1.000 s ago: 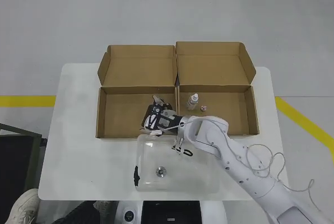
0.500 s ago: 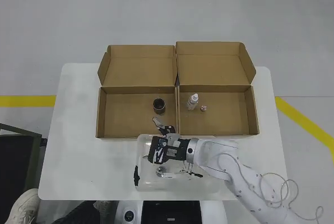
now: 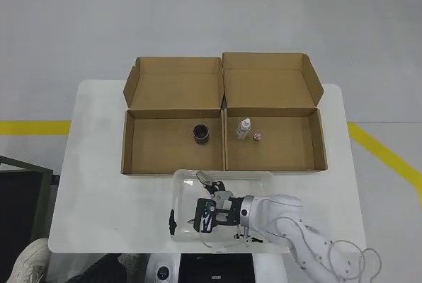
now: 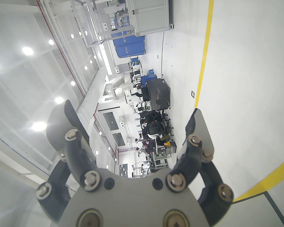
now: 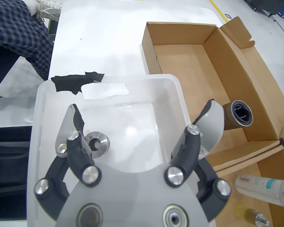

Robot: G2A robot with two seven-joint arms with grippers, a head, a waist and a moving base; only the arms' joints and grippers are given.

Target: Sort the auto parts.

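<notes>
My right gripper (image 3: 205, 214) (image 5: 142, 108) hangs open and empty over the clear plastic bin (image 3: 184, 178) (image 5: 177, 90) at the table's front edge. Inside the bin, just beside one finger, a round metal part with a centre hole (image 5: 98, 144) lies flat. A dark cylindrical bearing (image 3: 201, 132) (image 5: 237, 116) stands upright in the left cardboard box (image 3: 154, 152) (image 5: 184, 55). The right cardboard box (image 3: 296, 145) holds a small bottle (image 3: 242, 128) (image 5: 262, 187) and a small metal stud (image 3: 258, 136) (image 5: 252, 215). My left gripper (image 4: 132, 114) is open, pointing out into the room.
Both boxes stand side by side behind the bin, their lids folded back. Black tape (image 5: 75, 82) sticks to the bin's rim. The white table (image 3: 101, 177) has bare room to the left of the bin and boxes.
The right gripper left the bearing in the left box, pulled back toward the table's front and now hangs open over the clear bin.
</notes>
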